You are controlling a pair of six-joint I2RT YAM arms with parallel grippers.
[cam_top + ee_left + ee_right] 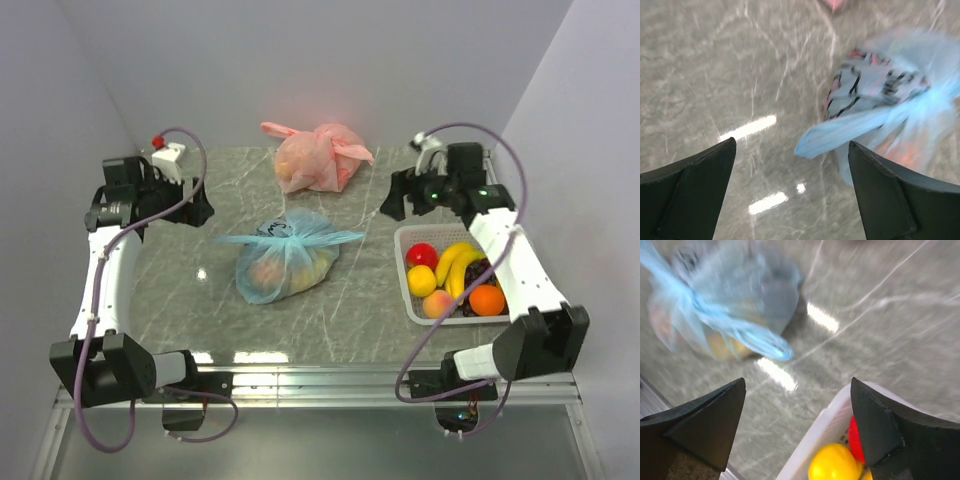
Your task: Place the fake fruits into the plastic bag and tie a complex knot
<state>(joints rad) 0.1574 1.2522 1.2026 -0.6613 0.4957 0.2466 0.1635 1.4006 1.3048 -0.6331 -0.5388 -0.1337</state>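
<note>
Both claws gape empty: left claw (791, 150) and right claw (797, 385) hang above the table (180, 290). The blue bag (285, 255) lies mid-table, handles twisted out sideways, its contents only dim shapes. Wrist views are blurred. Fruits (455, 275) fill a white basket (404, 262), cut off in the right wrist view.

The light-blue plastic bag (287, 262) carries pink-and-dark print; the table (180, 290) is grey-veined marble.

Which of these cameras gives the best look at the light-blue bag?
The top external view: the whole light-blue bag shows sharp, handles knotted. Both wrist views catch it blurred and partly cropped.
</note>
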